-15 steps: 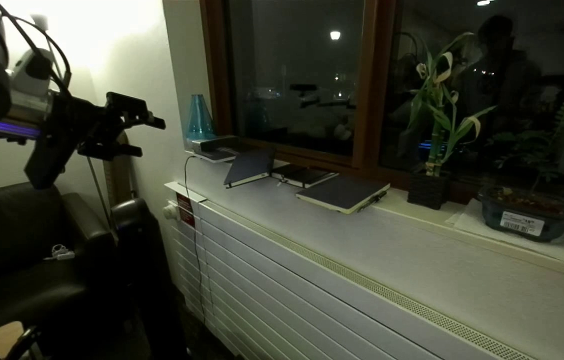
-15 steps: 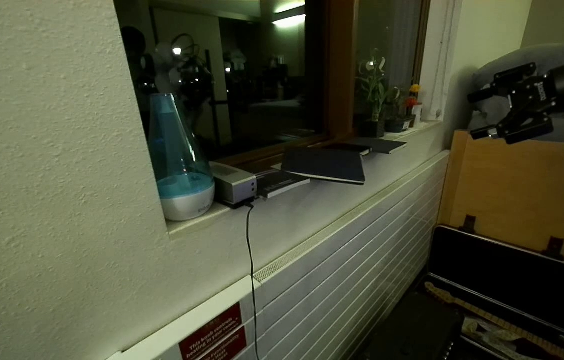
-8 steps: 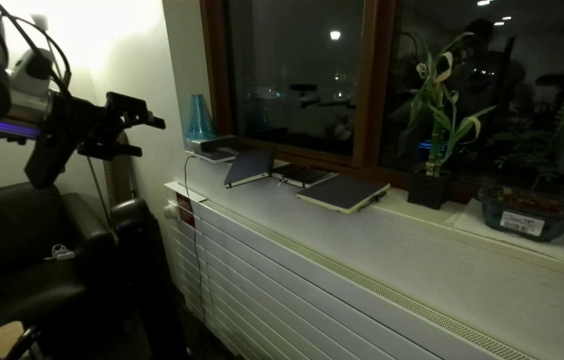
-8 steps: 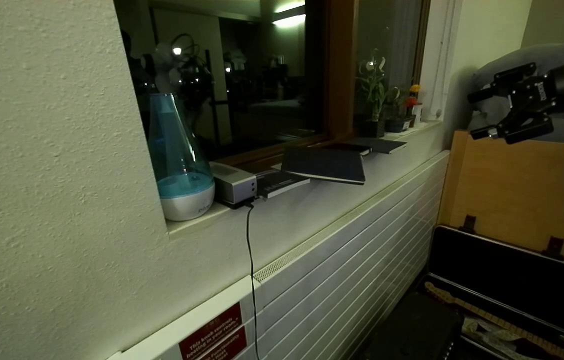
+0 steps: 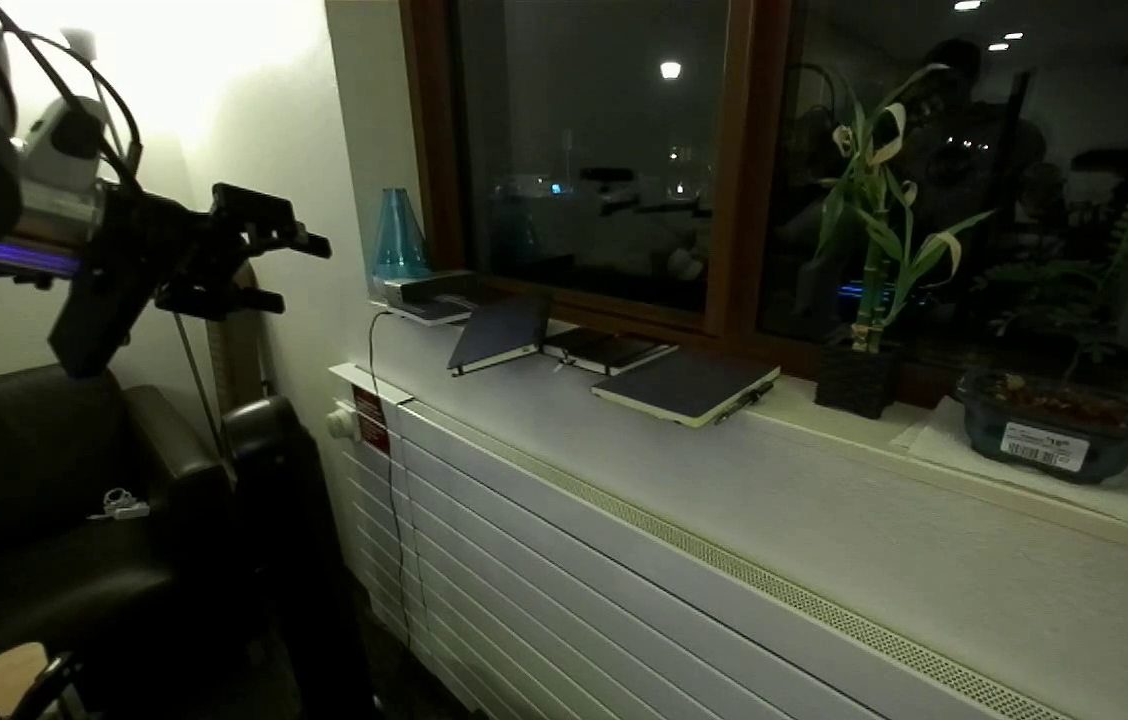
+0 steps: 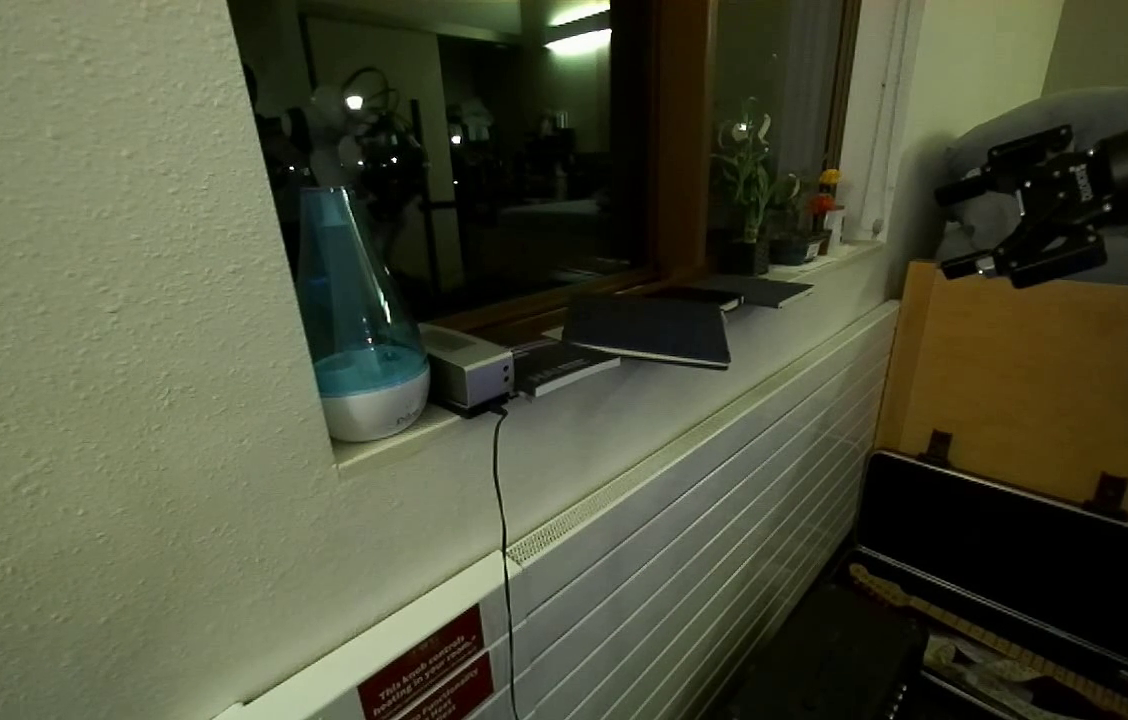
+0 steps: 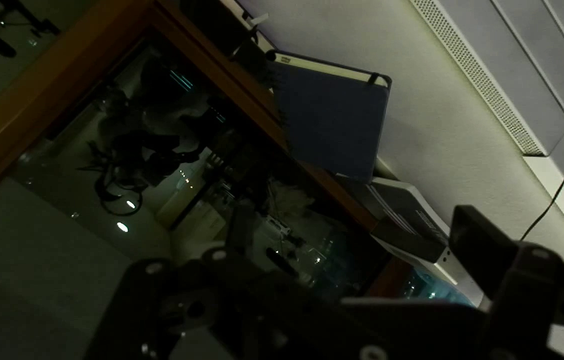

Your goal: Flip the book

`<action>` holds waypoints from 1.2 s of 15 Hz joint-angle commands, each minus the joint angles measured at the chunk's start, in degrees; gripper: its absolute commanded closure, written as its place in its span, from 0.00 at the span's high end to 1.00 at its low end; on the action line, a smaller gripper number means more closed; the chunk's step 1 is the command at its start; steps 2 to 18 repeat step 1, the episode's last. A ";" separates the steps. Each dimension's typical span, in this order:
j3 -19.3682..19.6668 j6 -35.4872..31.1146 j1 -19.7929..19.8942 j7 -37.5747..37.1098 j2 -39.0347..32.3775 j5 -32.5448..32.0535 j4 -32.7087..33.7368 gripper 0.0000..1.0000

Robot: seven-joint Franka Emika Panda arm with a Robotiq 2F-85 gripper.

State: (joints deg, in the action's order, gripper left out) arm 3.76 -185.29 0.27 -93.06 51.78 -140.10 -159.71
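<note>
Several dark books lie on the windowsill; which one is the task's book is not certain. A thin dark blue-grey notebook [image 5: 502,333] [image 6: 646,328] [image 7: 332,117] fits best; it lies tilted, one end resting on a printed black book [image 6: 564,365] [image 7: 412,212]. Beside it is a black notebook [image 5: 609,350] [image 7: 224,25] with a strap and small pale tag. A wider dark notebook [image 5: 689,388] [image 6: 769,291] lies flat with a pen at its edge. My gripper [image 5: 292,273] [image 6: 957,228] [image 7: 355,235] is open and empty, in the air away from the sill, touching nothing.
A blue humidifier [image 5: 398,240] [image 6: 369,390] and a grey box [image 6: 469,365] with a hanging cable stand at one end of the sill. Potted plants [image 5: 854,380] [image 5: 1054,430] stand at the other. The window lies behind the books; a radiator [image 5: 564,540] is below.
The arm, gripper and books have not moved. Only a person's reflection in the window has shifted.
</note>
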 commanded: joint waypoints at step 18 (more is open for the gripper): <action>0.00 0.00 0.00 0.00 0.00 0.00 0.00 1.00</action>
